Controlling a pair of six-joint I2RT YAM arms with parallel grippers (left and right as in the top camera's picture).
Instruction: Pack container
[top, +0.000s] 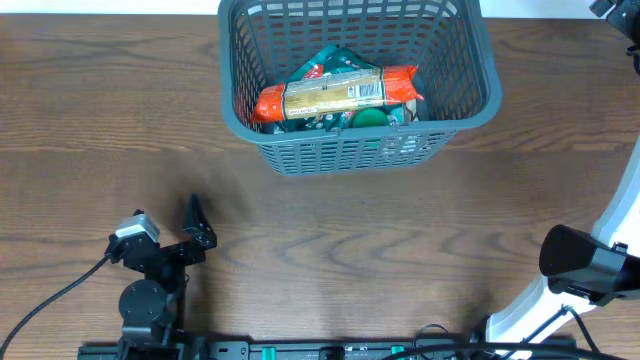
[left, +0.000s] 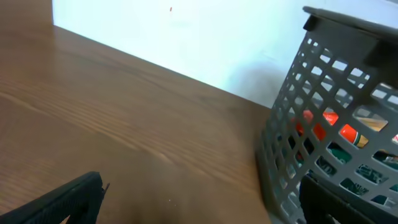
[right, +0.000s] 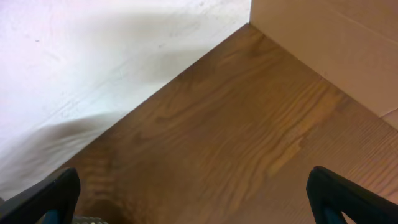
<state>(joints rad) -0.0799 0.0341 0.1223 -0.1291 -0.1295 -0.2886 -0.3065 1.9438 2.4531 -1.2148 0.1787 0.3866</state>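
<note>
From overhead, the basket (top: 350, 152) stands at the far edge of the desk (top: 100, 120), a little right of centre. An orange pack (top: 335, 92) lies across the top of green packs (top: 372, 116) inside it. We see no pack loose on the desk, so we judge the packing done or nearly so. The left arm (top: 150, 255) sits folded low at the near left corner, its jaws pointing toward the far edge and well apart from the basket. The right arm (top: 585, 262) rises along the right edge, and its jaws are partly in view at the far right corner.

In the left wrist view, the jaws are spread wide with nothing between them. The basket (left: 311, 118) fills the right side, with orange and green showing through its slots.

In the right wrist view, the jaws are likewise wide apart and empty. They hang over bare desk at a corner between a white wall (right: 93, 56) and a brown panel (right: 336, 43). Only a bit of the basket's rim is visible here, at the bottom left.
</note>
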